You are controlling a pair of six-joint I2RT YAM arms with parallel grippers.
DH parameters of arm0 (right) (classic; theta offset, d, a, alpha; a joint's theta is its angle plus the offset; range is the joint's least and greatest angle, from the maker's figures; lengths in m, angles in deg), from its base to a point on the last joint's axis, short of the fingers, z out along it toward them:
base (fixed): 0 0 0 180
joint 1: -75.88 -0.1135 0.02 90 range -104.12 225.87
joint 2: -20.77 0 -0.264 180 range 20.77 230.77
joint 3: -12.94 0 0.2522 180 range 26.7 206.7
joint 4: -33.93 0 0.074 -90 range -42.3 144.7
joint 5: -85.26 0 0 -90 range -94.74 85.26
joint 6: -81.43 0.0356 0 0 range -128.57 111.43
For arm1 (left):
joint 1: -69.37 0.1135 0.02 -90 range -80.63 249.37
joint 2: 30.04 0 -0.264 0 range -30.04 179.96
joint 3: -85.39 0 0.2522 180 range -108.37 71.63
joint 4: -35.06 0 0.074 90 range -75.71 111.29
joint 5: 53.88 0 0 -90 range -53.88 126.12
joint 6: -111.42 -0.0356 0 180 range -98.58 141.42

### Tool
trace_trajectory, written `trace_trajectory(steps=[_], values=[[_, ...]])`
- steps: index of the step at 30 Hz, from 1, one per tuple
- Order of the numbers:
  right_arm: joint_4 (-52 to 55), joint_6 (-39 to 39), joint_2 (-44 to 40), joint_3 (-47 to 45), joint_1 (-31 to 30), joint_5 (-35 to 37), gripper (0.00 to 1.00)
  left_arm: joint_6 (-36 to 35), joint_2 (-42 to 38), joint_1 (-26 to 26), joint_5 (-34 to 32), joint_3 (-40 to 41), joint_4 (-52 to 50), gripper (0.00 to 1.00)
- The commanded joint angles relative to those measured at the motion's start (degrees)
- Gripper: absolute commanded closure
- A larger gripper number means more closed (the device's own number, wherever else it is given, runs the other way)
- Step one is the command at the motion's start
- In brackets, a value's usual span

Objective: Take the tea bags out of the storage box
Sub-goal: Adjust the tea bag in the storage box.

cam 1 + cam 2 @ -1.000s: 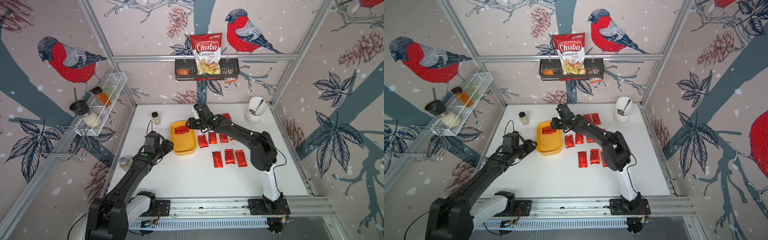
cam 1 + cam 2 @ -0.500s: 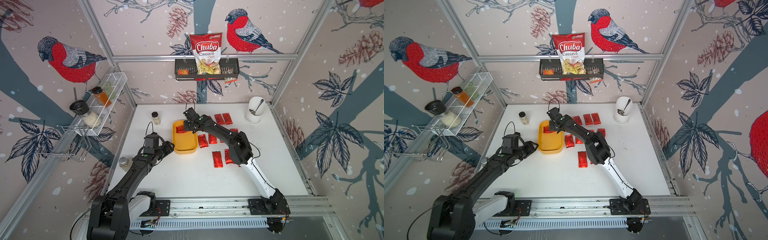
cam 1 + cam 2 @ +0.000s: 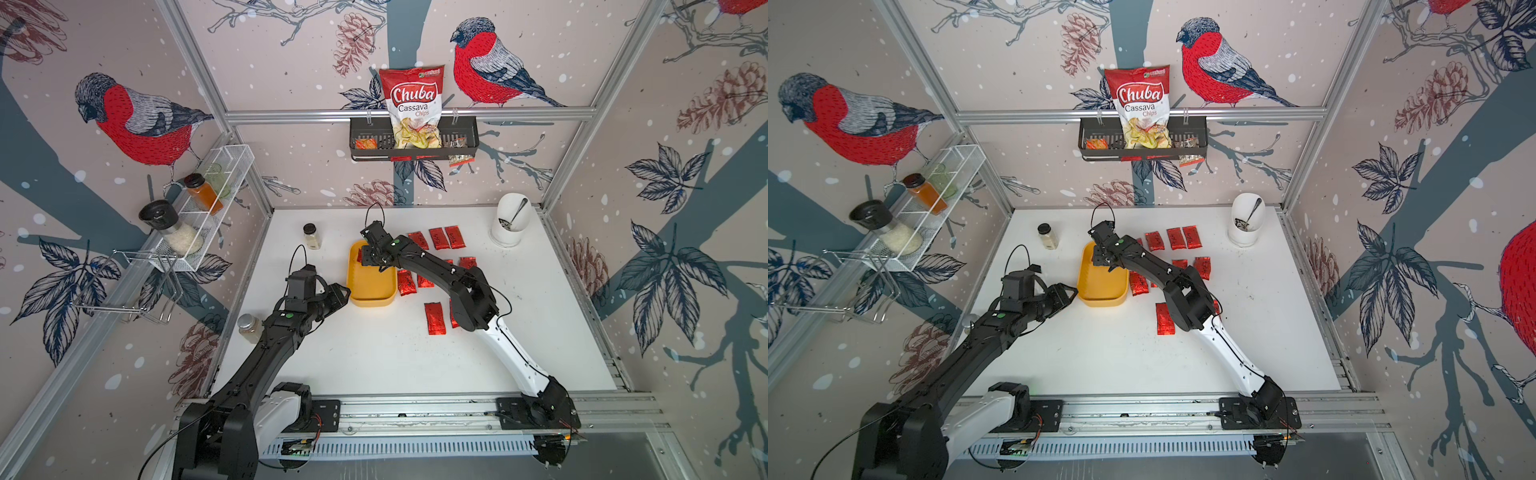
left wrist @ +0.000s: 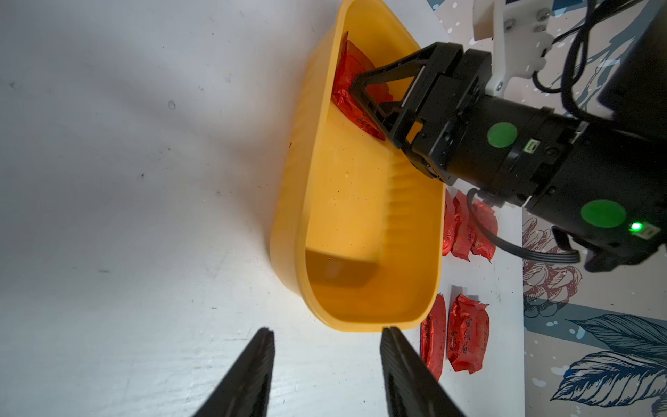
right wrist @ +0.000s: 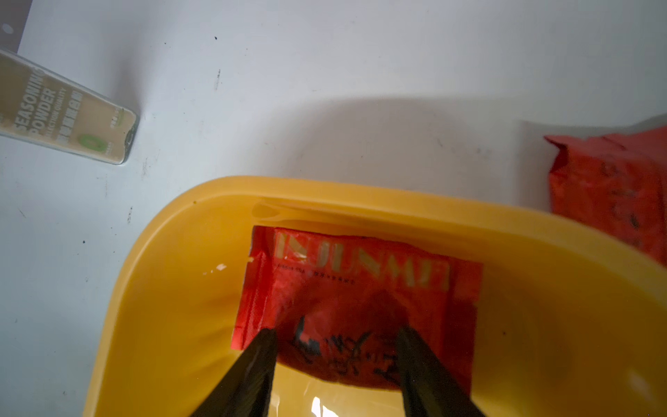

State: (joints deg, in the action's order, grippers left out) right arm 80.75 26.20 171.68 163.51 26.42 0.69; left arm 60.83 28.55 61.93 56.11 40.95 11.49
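The storage box (image 3: 371, 291) is a yellow tub in the middle of the table, shown in both top views (image 3: 1100, 291). One red tea bag (image 5: 357, 289) lies at its far end, also seen in the left wrist view (image 4: 352, 90). My right gripper (image 5: 337, 334) reaches down into that end, open, with its fingers over the bag's two sides. Several more tea bags (image 3: 438, 238) lie in rows on the table right of the box. My left gripper (image 4: 328, 329) is open and empty, held above the table beside the box's near left corner.
A seasoning jar (image 3: 311, 236) stands behind the box on the left, and another jar (image 3: 249, 328) sits at the table's left edge. A white cup with a spoon (image 3: 509, 226) is at the back right. A wire rack (image 3: 208, 199) and a black basket (image 3: 413, 143) hang on the walls.
My right gripper has dropped from above the box's far end down into it, and its jaws have widened a little. The left arm has hardly moved.
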Motion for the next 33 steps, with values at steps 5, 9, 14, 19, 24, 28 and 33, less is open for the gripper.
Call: trace_trajectory(steps=[5, 9, 14, 19, 24, 28, 33], values=[[-1.2, 1.1, -1.5, -1.3, -2.2, -6.2, 0.43, -1.0, -2.7, 0.1, 0.8, 0.0, -2.0, 0.47], [-4.4, 1.9, -5.6, -6.0, -3.7, -10.0, 0.43, -0.7, -4.8, 0.1, 0.7, -0.4, -3.6, 0.47], [-4.0, 0.4, -9.8, -8.5, -4.6, -11.2, 0.43, -0.4, -8.0, 0.1, 0.1, -1.6, -6.2, 0.47], [-2.4, -5.1, -12.2, -10.3, -3.8, -6.9, 0.37, 0.0, -11.2, 0.1, -0.4, -2.8, -8.5, 0.46], [-0.8, -10.8, -8.8, -8.5, -0.1, -7.4, 0.34, 0.5, -13.0, 0.1, -0.5, -3.3, -10.0, 0.46], [-2.6, -15.5, -7.1, -8.4, 1.2, -7.2, 0.32, 0.8, -13.8, 0.1, -0.4, -2.9, -10.7, 0.46], [-4.8, -17.7, -5.8, -7.6, 1.8, -9.6, 0.28, 0.8, -13.8, 0.1, 0.0, -1.9, -11.0, 0.46]])
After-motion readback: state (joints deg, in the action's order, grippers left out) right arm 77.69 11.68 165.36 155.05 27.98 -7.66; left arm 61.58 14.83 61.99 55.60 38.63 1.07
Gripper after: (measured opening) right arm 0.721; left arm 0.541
